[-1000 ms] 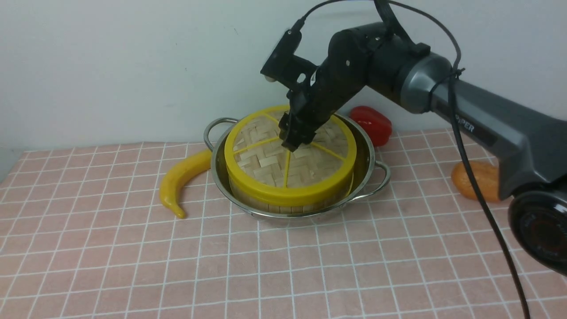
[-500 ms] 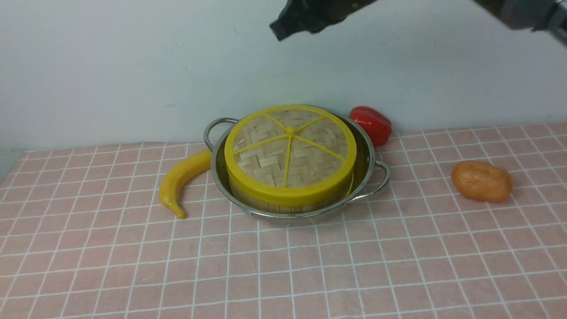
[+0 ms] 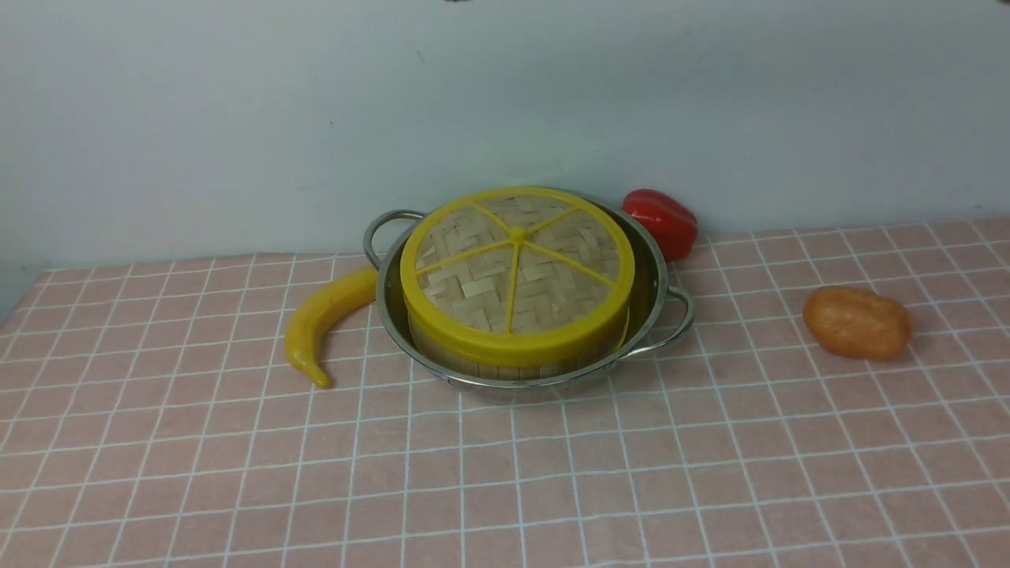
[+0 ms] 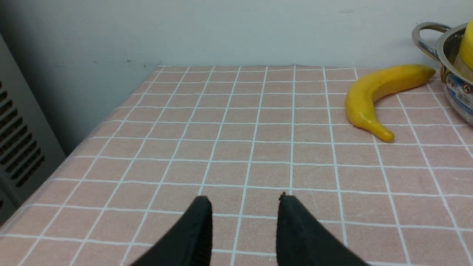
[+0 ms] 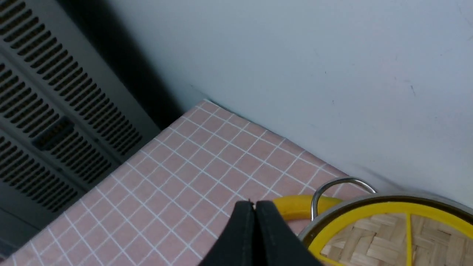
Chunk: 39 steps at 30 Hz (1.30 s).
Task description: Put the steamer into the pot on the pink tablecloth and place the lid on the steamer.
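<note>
The shiny pot (image 3: 652,304) stands on the pink tablecloth (image 3: 505,473) near the back wall. Inside it sits the steamer (image 3: 489,368), only its bamboo wall showing under the lid (image 3: 517,272), which lies flat on top. Its contents are hidden. In the right wrist view my right gripper (image 5: 254,203) is shut and empty, raised above and beside the lid (image 5: 399,236) and pot handle (image 5: 342,183). My left gripper (image 4: 244,199) hovers open over bare cloth, well away from the pot (image 4: 456,74). Neither arm shows in the front view.
A yellow banana (image 3: 323,319) lies against the pot's left side. A red pepper (image 3: 661,221) sits behind the pot and an orange lump (image 3: 858,322) to its right. The wall runs close behind; a grey vented cabinet (image 4: 18,136) flanks the table's left edge.
My right arm has lifted off the lid's centre and gone up out of the front view, its jaws now shut. The lid has stayed on the steamer. The left gripper has not moved.
</note>
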Each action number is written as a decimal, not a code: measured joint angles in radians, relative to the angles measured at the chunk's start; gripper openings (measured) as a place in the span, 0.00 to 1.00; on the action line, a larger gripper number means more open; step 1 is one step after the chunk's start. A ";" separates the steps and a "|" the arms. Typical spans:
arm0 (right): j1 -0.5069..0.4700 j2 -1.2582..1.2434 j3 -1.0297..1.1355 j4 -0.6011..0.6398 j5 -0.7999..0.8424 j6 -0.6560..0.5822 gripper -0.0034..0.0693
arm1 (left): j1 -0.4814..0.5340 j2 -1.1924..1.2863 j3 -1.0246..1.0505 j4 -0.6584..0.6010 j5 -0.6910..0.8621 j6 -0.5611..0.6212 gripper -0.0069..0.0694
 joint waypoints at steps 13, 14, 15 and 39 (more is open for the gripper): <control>0.000 -0.715 1.186 -0.207 -0.218 -0.066 0.08 | 0.000 0.000 0.000 0.000 0.000 0.000 0.41; 0.000 -0.776 1.244 -0.221 -0.259 -0.066 0.08 | 0.000 0.000 0.000 0.000 0.000 0.000 0.41; -0.004 -0.866 1.371 -0.235 -0.352 -0.067 0.08 | 0.000 0.000 0.000 0.000 0.000 0.000 0.41; -0.409 -1.962 2.236 -0.378 -0.856 -0.006 0.19 | 0.000 0.000 0.000 0.000 0.000 0.000 0.41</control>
